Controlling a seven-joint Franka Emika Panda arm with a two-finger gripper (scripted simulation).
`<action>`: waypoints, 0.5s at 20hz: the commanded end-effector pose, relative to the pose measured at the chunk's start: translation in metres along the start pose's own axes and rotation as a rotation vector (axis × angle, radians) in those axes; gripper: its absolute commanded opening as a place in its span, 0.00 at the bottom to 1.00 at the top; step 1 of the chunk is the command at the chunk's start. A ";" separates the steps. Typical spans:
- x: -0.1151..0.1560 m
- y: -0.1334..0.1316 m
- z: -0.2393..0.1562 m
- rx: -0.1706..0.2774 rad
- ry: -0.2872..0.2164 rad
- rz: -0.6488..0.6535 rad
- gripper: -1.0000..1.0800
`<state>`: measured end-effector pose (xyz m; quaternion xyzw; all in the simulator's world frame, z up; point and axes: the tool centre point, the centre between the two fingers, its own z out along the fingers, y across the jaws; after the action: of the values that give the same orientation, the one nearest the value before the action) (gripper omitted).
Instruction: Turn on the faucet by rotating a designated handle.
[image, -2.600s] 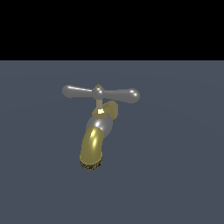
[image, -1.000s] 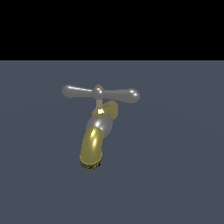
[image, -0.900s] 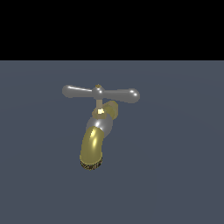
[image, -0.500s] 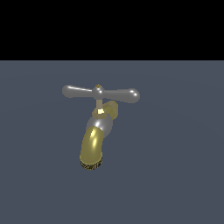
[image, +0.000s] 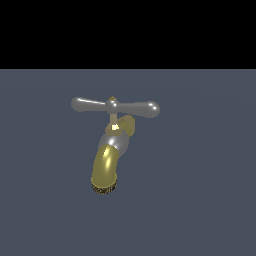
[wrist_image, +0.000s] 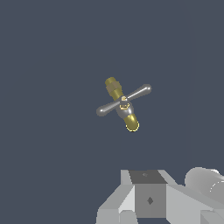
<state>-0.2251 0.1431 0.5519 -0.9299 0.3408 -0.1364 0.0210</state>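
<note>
The faucet (image: 106, 167) stands in the middle of the exterior view, with a curved brass-gold spout, a silver collar (image: 116, 142) and a dark ribbed mouth (image: 103, 189) facing down. The handle (image: 112, 105) is a silver crossbar on top, lying level. Its slim arm points to the exterior view's left and its thicker rounded arm (image: 146, 108) to the right. In the wrist view the faucet (wrist_image: 130, 120) and handle (wrist_image: 124, 100) look small and far off. Only part of my white-grey gripper (wrist_image: 148, 199) shows there, well apart from the faucet. Its fingertips are hidden.
A flat dark blue-grey surface (image: 200, 175) lies all around the faucet. A black band fills the top of the exterior view. No other objects show.
</note>
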 end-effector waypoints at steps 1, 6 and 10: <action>-0.003 -0.016 0.009 -0.002 0.010 0.063 0.00; -0.003 -0.048 0.036 -0.013 0.022 0.185 0.00; 0.000 -0.072 0.064 -0.028 0.024 0.284 0.00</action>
<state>-0.1721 0.1890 0.5090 -0.8799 0.4535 -0.1399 0.0226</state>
